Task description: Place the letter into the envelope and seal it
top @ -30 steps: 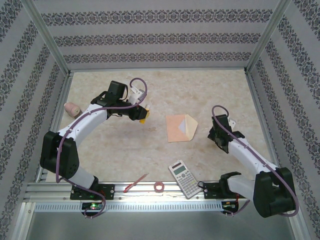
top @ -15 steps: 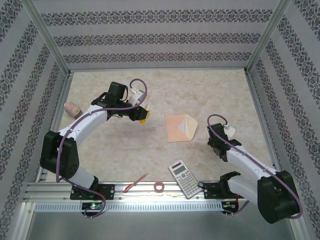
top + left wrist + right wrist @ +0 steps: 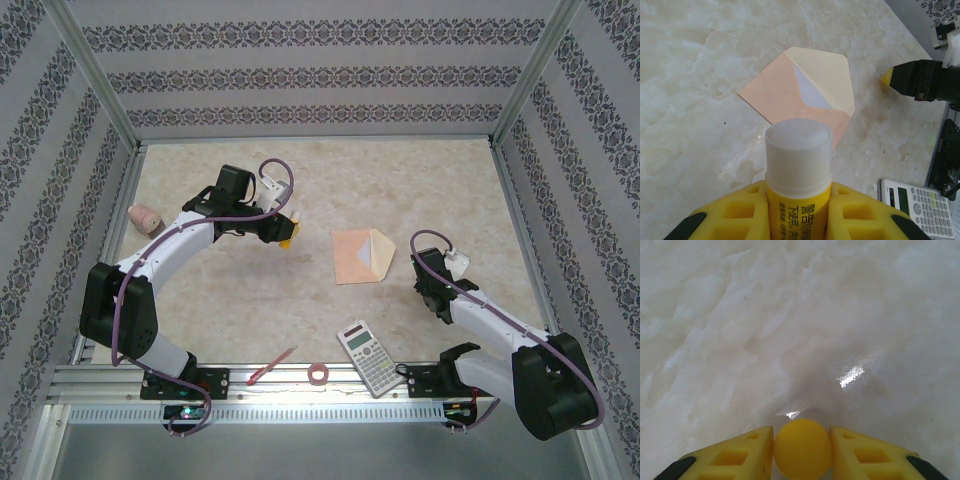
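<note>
Envelope (image 3: 352, 258) lies flat on the table (image 3: 250, 300), a bit right of centre and between the two arms, peach body to the L and the paler cream flap (image 3: 383, 256) folded open to the R. A white wedge shows in its mouth, which I read as the letter (image 3: 810, 92), white back up and tucked inside w/ only that sliver exposed; no pink face or red border visible. L pincer (image 3: 798, 196) is closed snug on a glue stick (image 3: 798, 150), yellow pads on both sides of the yellow printed barrel and the whitish top sticking out ahead of the pads. From the L wrist cam the stick points toward the envelope but sits apart from it, not touching the paper. In the top view that pincer hangs left of the envelope w/ bare table between them. R pincer (image 3: 802, 432) is low over bare marble-look table, just right of the envelope's flap side. It has a round yellow piece (image 3: 802, 450) between its pads, and both pads look to be against it w/ no clear gap, but the pincer is opening to let it go; can't tell what the piece is. Calculator (image 3: 368, 357) sits near the front edge, just beside the R arm base. A red pen (image 3: 272, 366) and a small pinkish tape ring (image 3: 318, 374) lie along the front rail to its left. A small pink object (image 3: 143, 217) rests far L, near the wall.
</note>
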You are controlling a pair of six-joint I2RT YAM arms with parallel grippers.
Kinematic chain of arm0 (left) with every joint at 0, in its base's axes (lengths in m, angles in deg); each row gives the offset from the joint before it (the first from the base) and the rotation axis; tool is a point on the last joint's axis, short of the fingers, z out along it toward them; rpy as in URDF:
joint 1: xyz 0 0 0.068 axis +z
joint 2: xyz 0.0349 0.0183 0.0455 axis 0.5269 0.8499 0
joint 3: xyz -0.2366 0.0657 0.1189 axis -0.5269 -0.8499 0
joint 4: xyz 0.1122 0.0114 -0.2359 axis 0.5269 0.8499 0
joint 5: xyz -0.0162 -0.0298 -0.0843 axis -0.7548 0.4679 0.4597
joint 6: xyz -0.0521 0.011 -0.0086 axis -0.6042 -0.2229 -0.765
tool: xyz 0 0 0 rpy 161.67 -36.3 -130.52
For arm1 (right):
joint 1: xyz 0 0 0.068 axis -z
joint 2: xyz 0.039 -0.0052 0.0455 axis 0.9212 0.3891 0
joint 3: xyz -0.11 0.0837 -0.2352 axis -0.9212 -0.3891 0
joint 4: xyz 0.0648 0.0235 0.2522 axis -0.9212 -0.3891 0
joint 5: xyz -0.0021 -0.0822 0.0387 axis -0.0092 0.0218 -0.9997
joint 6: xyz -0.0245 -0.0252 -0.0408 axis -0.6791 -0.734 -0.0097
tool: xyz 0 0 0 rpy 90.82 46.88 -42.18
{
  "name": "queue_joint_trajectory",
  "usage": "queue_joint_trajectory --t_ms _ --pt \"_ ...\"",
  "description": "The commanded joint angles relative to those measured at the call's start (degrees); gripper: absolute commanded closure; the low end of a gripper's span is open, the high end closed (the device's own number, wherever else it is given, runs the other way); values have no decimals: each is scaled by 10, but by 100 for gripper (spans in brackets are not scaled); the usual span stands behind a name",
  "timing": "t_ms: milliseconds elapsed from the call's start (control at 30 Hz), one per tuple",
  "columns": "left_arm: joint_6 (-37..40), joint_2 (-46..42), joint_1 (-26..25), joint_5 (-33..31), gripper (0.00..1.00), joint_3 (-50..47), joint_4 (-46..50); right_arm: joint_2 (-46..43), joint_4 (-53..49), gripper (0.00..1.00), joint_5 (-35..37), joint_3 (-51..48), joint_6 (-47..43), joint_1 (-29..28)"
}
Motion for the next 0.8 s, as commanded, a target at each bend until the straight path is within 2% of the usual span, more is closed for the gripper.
queue_joint_trajectory --t_ms 0,267,467,600,667,767 --pt "-3 -11 5 16 100 -5 -22 1 -2 63 18 2 7 -9" --pt "-3 -12 5 17 100 -7 -23 1 -4 54 20 7 10 -14" --pt "-9 -15 5 12 100 -6 -26 -27 -36 32 24 32 3 -15" --pt "-26 -17 7 7 100 -3 -39 -85 -90 9 40 91 -26 -8" --pt "-44 -18 9 8 100 0 -54 -103 -114 2 42 126 -44 1" --pt "-76 -21 8 20 100 5 -89 -112 -127 2 5 175 -77 27"
